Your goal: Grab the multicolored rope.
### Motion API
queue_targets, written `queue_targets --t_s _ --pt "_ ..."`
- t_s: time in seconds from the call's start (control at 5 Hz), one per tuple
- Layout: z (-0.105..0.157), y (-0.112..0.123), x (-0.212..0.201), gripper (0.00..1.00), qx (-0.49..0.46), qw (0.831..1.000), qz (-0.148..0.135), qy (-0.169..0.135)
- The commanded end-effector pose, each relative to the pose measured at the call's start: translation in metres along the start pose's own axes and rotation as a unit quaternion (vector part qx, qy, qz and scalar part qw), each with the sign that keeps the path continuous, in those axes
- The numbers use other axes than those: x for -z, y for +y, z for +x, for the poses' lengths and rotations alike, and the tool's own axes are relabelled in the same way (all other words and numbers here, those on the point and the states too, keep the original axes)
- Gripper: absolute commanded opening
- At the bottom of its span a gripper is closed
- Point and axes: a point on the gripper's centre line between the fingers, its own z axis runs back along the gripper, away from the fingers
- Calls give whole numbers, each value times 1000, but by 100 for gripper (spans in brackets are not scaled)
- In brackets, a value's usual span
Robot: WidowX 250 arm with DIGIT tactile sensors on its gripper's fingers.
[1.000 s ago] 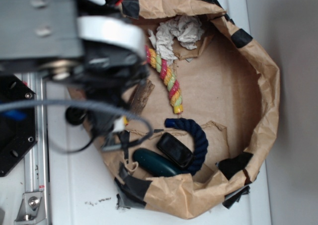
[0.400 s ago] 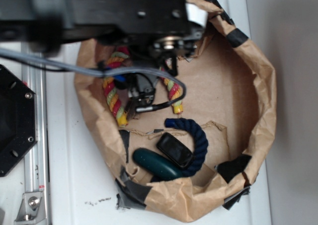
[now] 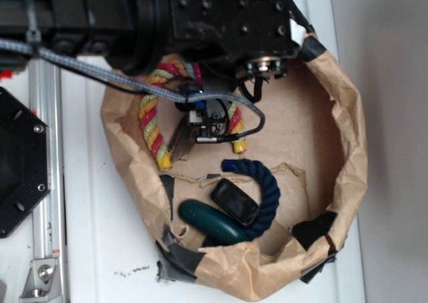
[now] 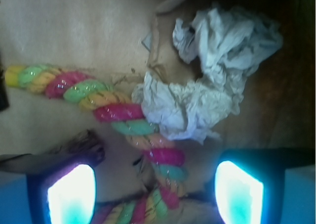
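A: Overhead now; the black arm covers the far edge of the crumpled brown paper basin (image 3: 348,116); the multicolored rope (image 3: 151,119) arches under it, thick twisted cotton in pink-red, yellow and green, both yellow ends pointing toward the near rim.

B: And the gripper (image 4: 155,192)? Wrist view has its two glowing pads spread wide, one each side of the rope's bend; nothing clamped between them.

A: Crumpled white paper (image 4: 207,80) sits just beside the rope; rough, creased.

B: Nearer the rim, a dark navy rope (image 3: 264,182) curls round a glossy black oblong (image 3: 235,201); a smooth teal lozenge (image 3: 210,223) lies beside it.
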Motion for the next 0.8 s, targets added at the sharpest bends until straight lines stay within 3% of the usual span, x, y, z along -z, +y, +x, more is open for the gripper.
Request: queue_targets --t_s 0.0,0.2,0.4,0.6 --pt "-3 2 2 100 45 999 -8 -21" --pt "3 -1 15 100 99 994 -30 -20" --pt "8 -20 28 100 149 989 6 21" --pt "-2 -15 28 45 129 990 -41 30"
